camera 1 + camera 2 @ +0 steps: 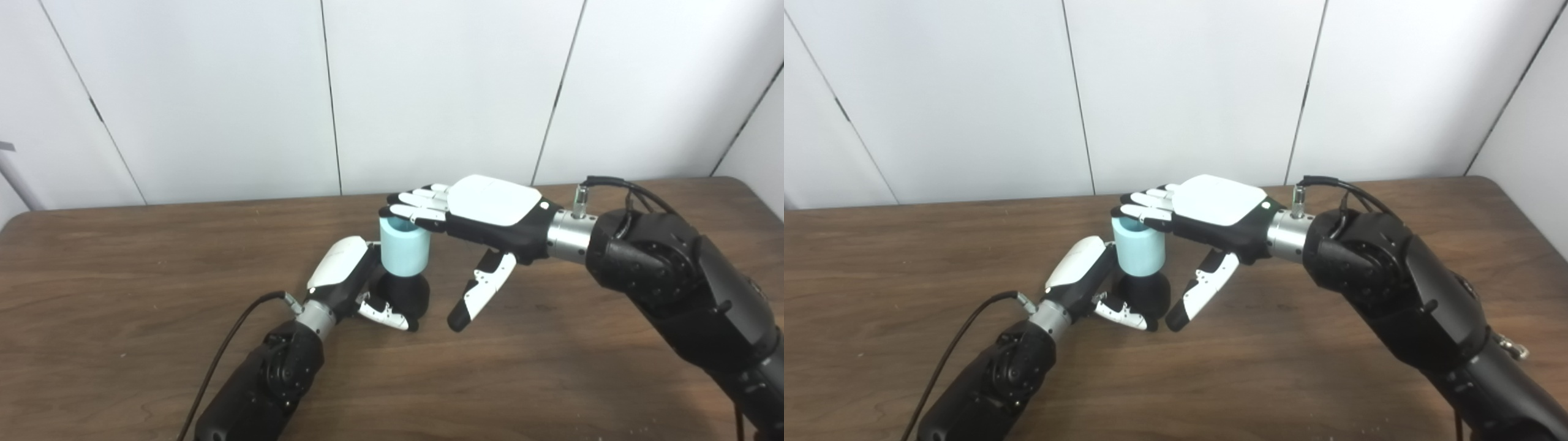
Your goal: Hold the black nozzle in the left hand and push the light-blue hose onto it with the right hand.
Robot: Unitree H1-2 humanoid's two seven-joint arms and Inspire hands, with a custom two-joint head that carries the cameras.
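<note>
Nearest the camera, the left robot hand [358, 288] is resting low on the dark brown wooden bench [122, 275], its fingers curling closed around the flared base of the black plastic nozzle [405, 293], which is standing upright on the bench surface. Directly on top of that nozzle, the short light-blue cylindrical hose [403, 246] is sitting with its long axis vertical, its lower rim meeting the black body and its open mouth facing up; how far it is seated over the nozzle cannot be told from either view. A little farther back and higher, the right robot hand [1206, 211] is reaching in from the right side with its palm facing down, fingers stretched flat and lying across the hose's top rim, thumb hanging loose and apart beside the hose, gripping nothing. The relation that matters is vertical: the hose is lying straight below the right fingers and straight above the held nozzle, so any further push would likely need to go downward along that shared upright axis. Behind everything, the plain white panelled wall [245, 92] is closing off the scene.
</note>
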